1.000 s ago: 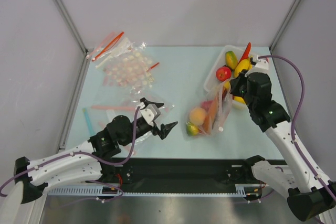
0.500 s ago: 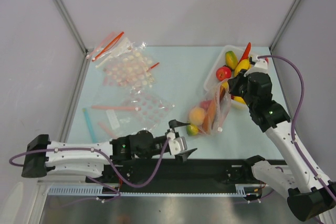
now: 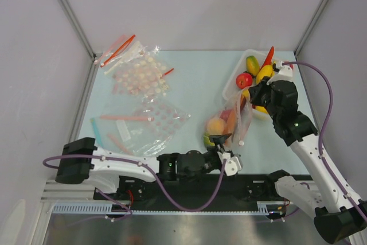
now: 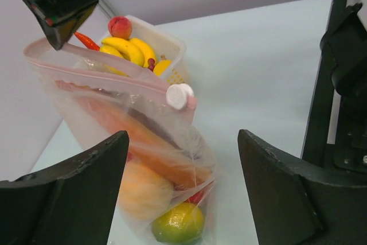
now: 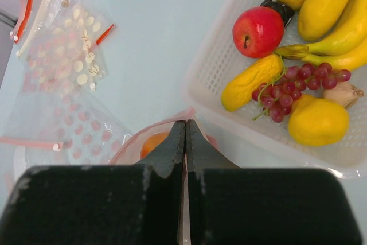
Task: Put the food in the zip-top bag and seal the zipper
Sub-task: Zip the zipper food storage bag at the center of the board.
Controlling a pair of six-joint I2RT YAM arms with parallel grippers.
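The zip-top bag stands on the table, held up by its mouth. My right gripper is shut on the mouth edge, as the right wrist view shows. The orange-red zipper has a white slider at its near end. Inside the bag lie an orange peach, a green-yellow mango and red pieces. My left gripper is open, high at the near side of the bag, and it also shows in the top view. Its fingers stand apart from the bag.
A white tray with bananas, an apple, grapes and other fruit stands just behind the bag, and its rim shows in the right wrist view. Dotted clear bags lie at the back left. A blue strip lies near the left edge.
My left arm has swung right along the near edge, from the dotted bags to the near side of the zip-top bag. My right gripper has held still on the bag's mouth.
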